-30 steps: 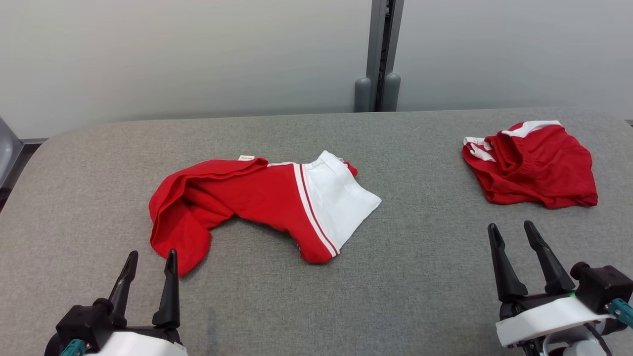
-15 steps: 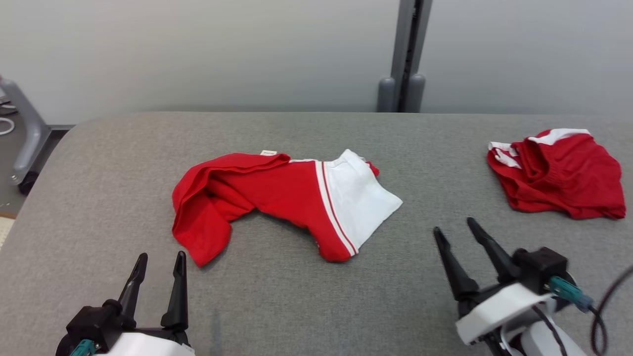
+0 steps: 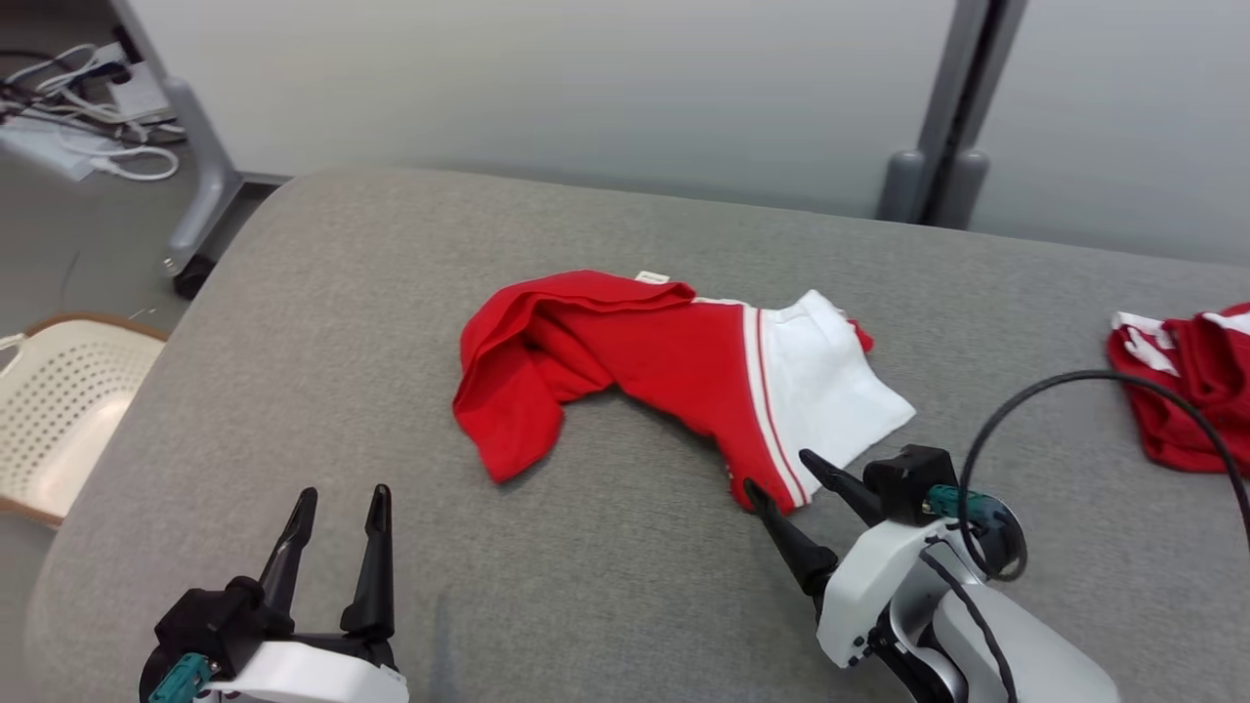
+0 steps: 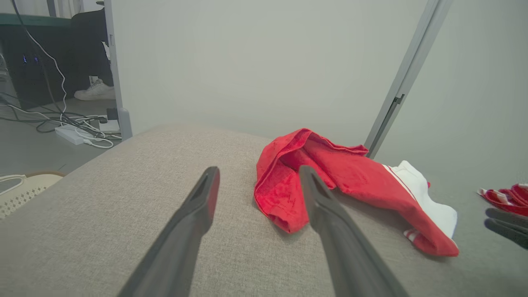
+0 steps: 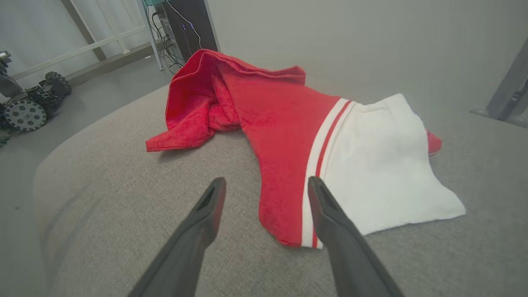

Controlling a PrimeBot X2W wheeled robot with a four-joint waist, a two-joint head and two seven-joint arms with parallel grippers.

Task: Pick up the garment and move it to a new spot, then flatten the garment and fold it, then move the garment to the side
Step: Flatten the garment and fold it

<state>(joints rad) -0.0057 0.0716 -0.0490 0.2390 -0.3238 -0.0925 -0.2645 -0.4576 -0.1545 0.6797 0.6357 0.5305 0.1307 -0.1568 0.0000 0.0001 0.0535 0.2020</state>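
Note:
The garment (image 3: 664, 361) is a crumpled red piece with a white end and red stripes, lying mid-table on the grey padded table (image 3: 322, 322). My right gripper (image 3: 778, 470) is open, its tips right at the garment's near striped corner, low over the cloth. In the right wrist view the gripper (image 5: 267, 179) straddles that red corner of the garment (image 5: 280, 119). My left gripper (image 3: 344, 493) is open and empty, short of the garment's red left end. In the left wrist view the garment (image 4: 350, 177) lies ahead and to the right of the open left gripper (image 4: 259, 169).
A second red and white garment (image 3: 1187, 391) lies at the table's right edge. A pale perforated basket (image 3: 68, 410) stands on the floor beyond the table's left edge. Cables (image 3: 88, 146) lie on the floor at far left. A grey post (image 3: 942, 127) stands behind the table.
The head camera has turned left, shifting the whole scene right. My right gripper has moved left and forward to the garment's striped corner. The left gripper has moved a little, open.

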